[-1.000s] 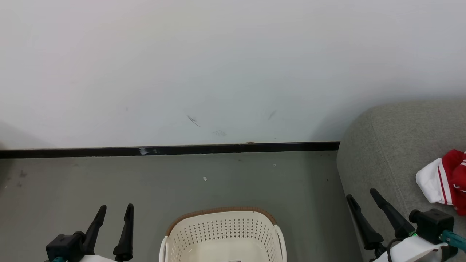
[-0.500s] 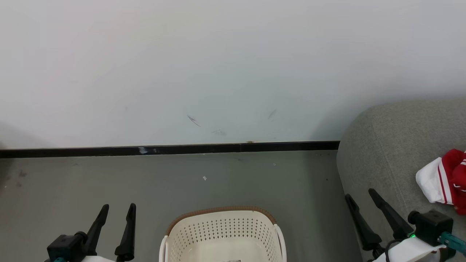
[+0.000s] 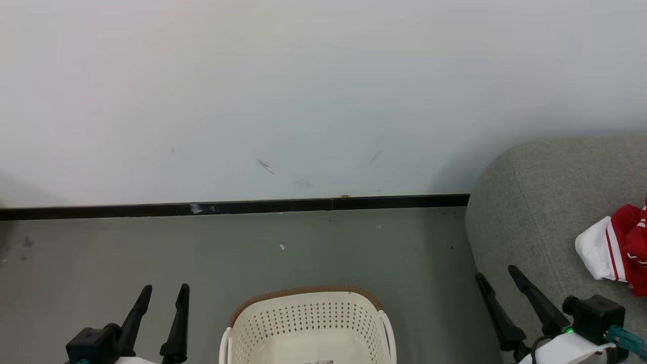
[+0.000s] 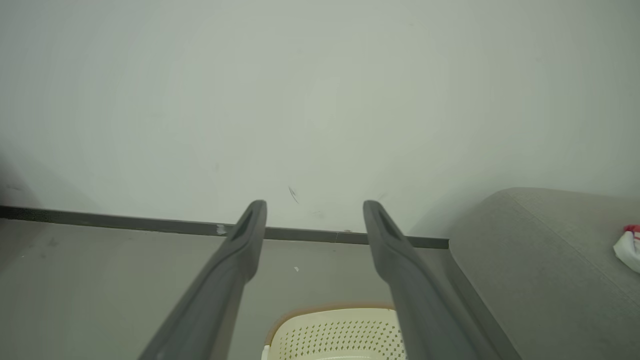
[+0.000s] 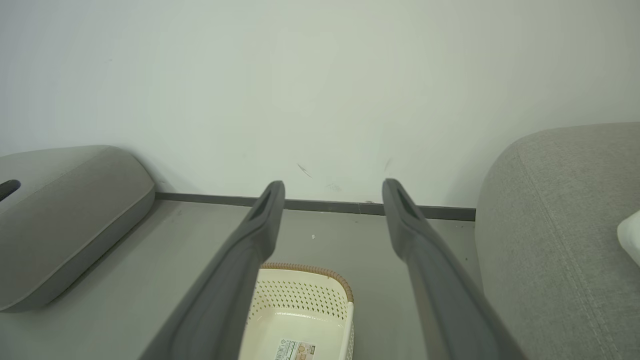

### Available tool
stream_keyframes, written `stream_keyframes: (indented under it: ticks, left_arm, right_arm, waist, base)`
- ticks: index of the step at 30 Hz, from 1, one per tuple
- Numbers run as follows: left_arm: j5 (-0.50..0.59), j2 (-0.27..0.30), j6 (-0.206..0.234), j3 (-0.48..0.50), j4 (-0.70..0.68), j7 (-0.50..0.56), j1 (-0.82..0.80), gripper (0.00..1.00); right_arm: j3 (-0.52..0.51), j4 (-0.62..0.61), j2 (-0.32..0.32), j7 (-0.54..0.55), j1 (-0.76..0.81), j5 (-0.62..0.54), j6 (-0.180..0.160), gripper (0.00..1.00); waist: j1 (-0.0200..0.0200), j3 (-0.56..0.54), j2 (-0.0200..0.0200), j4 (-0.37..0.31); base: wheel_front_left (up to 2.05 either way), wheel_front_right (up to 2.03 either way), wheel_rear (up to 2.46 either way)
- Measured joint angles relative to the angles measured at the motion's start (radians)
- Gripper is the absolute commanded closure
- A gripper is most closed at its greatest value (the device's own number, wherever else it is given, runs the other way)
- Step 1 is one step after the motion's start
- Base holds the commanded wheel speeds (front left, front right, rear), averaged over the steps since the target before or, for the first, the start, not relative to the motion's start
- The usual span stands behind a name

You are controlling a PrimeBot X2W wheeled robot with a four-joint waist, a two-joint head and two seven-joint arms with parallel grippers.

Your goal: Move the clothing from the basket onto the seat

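clothing (image 3: 619,247) on the sofa (image 3: 536,202), jaws apart

the red and white clothing lies bunched on the grey sofa, right of the cream basket (image 3: 308,318) standing on the floor (image 3: 101,253). the left gripper (image 3: 166,288) and right gripper (image 3: 495,272) hover either side of the basket, both released, gripping nothing.

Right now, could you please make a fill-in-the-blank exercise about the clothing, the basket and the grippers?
1. The red-and-white clothing lies on the grey ____.
2. The cream laundry basket stands on the ____.
3. The left gripper and the right gripper both have their jaws ____.
Missing words: sofa; floor; open.
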Motion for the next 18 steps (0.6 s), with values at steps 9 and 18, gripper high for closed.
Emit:
stream_keyframes:
  ticks: [9,18]
  left_arm:
    - [0.009,-0.012,-0.017,0.016,0.009,0.0,0.0,0.0]
    - [0.02,-0.063,-0.034,0.006,0.07,0.002,0.019,1.0]
  right_arm:
    - [-0.001,-0.002,0.001,0.0,0.0,0.0,0.0,0.0]
    - [0.011,0.048,0.028,0.002,0.028,0.001,0.0,1.0]
  waist:
    - [0.0,0.0,0.0,-0.004]
    - [0.0,0.0,0.0,-0.005]
  base:
    - [0.0,0.0,0.0]
    - [0.0,0.0,0.0]
